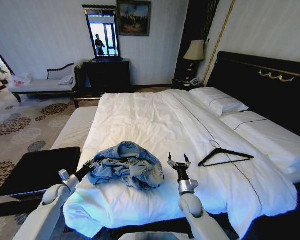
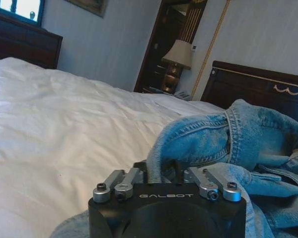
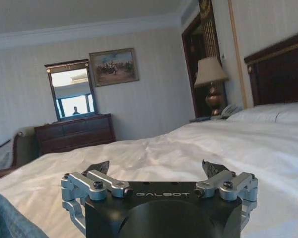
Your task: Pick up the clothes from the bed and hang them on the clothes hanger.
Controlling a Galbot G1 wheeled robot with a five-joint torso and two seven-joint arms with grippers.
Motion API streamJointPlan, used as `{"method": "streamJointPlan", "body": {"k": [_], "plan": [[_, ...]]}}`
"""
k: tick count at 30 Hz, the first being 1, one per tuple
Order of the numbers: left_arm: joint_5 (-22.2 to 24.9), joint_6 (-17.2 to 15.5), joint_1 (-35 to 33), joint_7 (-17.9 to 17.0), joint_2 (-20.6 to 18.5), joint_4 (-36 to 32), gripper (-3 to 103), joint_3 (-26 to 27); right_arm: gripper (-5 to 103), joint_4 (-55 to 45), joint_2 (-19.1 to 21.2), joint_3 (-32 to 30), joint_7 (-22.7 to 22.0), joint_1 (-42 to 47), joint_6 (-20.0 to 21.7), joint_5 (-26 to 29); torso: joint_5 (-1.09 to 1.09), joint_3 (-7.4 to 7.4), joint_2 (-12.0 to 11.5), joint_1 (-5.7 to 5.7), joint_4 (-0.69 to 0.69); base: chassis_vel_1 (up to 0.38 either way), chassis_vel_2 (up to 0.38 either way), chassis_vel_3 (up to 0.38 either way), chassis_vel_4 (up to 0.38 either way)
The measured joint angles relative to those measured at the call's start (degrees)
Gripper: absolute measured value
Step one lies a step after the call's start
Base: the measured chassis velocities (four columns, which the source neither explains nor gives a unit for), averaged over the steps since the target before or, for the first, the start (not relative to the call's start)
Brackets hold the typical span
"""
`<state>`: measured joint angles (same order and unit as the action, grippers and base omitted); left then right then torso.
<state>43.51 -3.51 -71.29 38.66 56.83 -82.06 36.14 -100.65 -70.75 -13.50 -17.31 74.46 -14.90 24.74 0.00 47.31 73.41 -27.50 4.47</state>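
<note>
Your left tool (image 1: 90, 166) is closing on the jacket (image 1: 127, 165); right tool (image 1: 178, 161) spread. Hanger (image 1: 225, 156) at 3 o'clock, hanging undone.

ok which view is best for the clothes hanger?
Head view: the clothes hanger lies whole on the bed, to the right of the open right gripper. The wrist views show bed, not the hanger.

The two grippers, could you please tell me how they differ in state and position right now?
The left gripper is closing on the denim jacket, at its left edge; the right gripper is open and empty. The left touches cloth; the right hovers over bare sheet between the jacket and the hanger. Both are low over the near side of the bed.
</note>
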Motion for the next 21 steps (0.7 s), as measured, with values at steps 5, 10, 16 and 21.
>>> {"method": "streamJointPlan", "body": {"k": [5, 10, 16, 21], "plan": [[0.52, 0.85, 0.11, -0.39, -0.26, -0.37, 13, 0.52, 100, 0.98, 5.64, 3.66, 0.73, -6.58, 4.22, 9.27, 0.01, 0.00, 0.00, 0.00, -0.01, 0.000, 0.000, 0.000, 0.000], [1.00, 1.50, 0.30, -0.88, -0.33, -0.96, 2, 0.80, 100, 1.72, 12.60, 7.80, 1.92, -13.42, 10.85, 24.66, 0.01, 0.01, -0.01, 0.00, 0.00, 0.000, 0.000, 0.000, 0.000], [1.09, 1.94, 0.60, -0.98, -0.33, -1.26, 2, 1.52, 100, 3.14, 17.73, 11.80, 6.62, -19.29, 18.91, 37.86, 0.00, 0.00, 0.00, -0.01, 0.00, 0.000, 0.000, 0.000, 0.000], [1.26, 2.19, 1.33, -0.80, -0.33, -1.29, 2, 1.88, 100, 6.31, 19.15, 15.67, 11.24, -23.27, 21.09, 43.18, 0.00, 0.00, 0.00, 0.00, 0.00, 0.000, 0.000, 0.000, 0.000]]}}
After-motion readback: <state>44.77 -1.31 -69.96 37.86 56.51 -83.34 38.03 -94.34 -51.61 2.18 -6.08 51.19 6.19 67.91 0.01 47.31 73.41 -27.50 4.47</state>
